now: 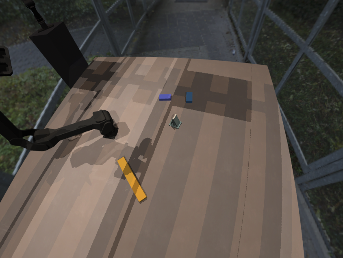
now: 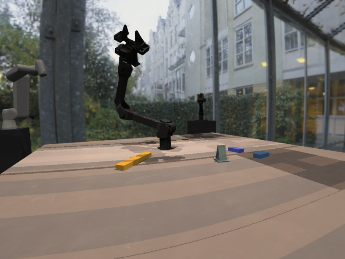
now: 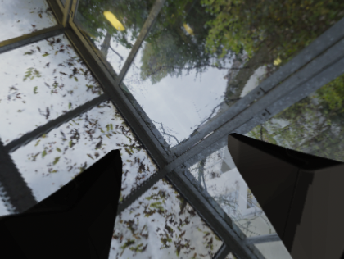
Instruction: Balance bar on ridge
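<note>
The orange bar (image 1: 131, 179) (image 2: 133, 161) lies flat on the table, in front of the arm's base. The grey-green ridge (image 1: 175, 121) (image 2: 221, 153) stands upright on its thin base plate, apart from the bar and with nothing on it. My gripper (image 2: 131, 29) (image 3: 175, 147) is open and empty, raised high above the table and pointing upward. Its two dark fingers stand apart in the wrist view, with only sky and roof framing between them. In the top view the fingers are out of view.
A purple block (image 1: 165, 97) (image 2: 235, 149) and a blue block (image 1: 189, 97) (image 2: 260, 154) lie on the table beyond the ridge. The arm's base (image 1: 110, 134) (image 2: 164, 143) stands on the table. Other arms on dark pedestals stand beyond the table's edge.
</note>
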`<action>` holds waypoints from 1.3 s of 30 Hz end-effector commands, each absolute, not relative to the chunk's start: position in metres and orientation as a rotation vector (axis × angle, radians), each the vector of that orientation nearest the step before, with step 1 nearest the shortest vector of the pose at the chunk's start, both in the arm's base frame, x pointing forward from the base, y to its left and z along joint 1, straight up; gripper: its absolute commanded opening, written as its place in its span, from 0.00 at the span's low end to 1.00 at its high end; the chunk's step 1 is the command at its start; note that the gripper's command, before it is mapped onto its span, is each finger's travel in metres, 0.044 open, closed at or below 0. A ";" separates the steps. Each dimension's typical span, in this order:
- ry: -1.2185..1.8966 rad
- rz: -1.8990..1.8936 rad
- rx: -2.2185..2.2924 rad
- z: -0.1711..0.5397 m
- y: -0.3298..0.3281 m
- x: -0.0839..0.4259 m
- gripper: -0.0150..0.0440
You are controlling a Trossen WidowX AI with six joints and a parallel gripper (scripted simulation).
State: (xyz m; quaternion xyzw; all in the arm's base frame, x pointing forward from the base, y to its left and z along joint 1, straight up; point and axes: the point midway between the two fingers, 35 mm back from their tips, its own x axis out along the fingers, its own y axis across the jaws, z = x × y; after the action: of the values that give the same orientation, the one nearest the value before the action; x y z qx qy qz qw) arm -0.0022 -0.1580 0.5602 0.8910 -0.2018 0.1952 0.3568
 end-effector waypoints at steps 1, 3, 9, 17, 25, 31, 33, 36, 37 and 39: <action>-0.513 0.412 2.153 0.561 -0.133 0.012 0.79; -0.509 0.368 2.082 0.561 -0.122 0.020 0.79; -0.484 0.235 1.877 0.556 -0.093 0.045 0.79; -0.423 0.060 1.619 0.542 -0.064 0.083 0.79; -0.331 -0.109 1.381 0.518 -0.047 0.124 0.79; -0.245 -0.230 1.214 0.496 -0.043 0.154 0.79; -0.214 -0.268 1.163 0.488 -0.043 0.163 0.79; -0.167 -0.322 1.091 0.476 -0.044 0.177 0.79; -0.150 -0.339 1.068 0.471 -0.045 0.181 0.79; -0.117 -0.373 1.023 0.463 -0.046 0.190 0.79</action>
State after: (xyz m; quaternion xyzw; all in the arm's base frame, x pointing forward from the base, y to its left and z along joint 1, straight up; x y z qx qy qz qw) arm 0.1744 -0.0446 0.4779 0.5192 -0.0841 -0.1502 0.8371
